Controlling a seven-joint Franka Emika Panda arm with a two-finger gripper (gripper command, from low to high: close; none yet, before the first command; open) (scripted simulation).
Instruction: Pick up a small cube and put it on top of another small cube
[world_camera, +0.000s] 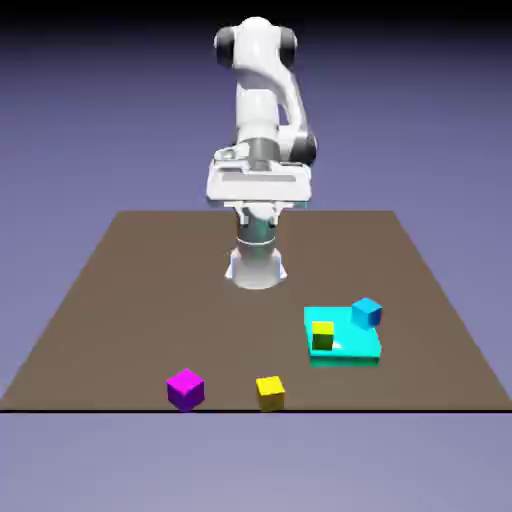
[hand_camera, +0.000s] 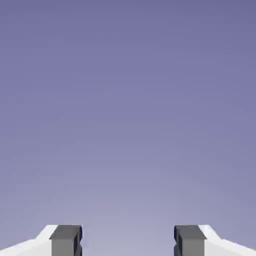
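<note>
On the brown rectangular table (world_camera: 120, 300), four small cubes are sitting. One bright yellow small cube (world_camera: 270, 392) is resting near the table's front edge, and one magenta cube (world_camera: 185, 389) is sitting just beside it toward the exterior view's left, the two apart. One dark olive-green cube with a yellowish top (world_camera: 322, 335) and one light blue cube (world_camera: 366, 313) are both standing on a single flat cyan slab (world_camera: 350, 350), toward the exterior view's right, the olive one at the slab's near-left part and the blue one at its far-right corner (neither is touching the other).

One white robot arm (world_camera: 262, 110) is rising at the table's far side, well apart from all four cubes. Its two-finger gripper (hand_camera: 128, 241) is showing in the hand view with both grey fingertips (hand_camera: 65, 240) spread wide; nothing is lying between them, and only plain blue-violet backdrop is filling that view. The jaws are released and are touching nothing.
</note>
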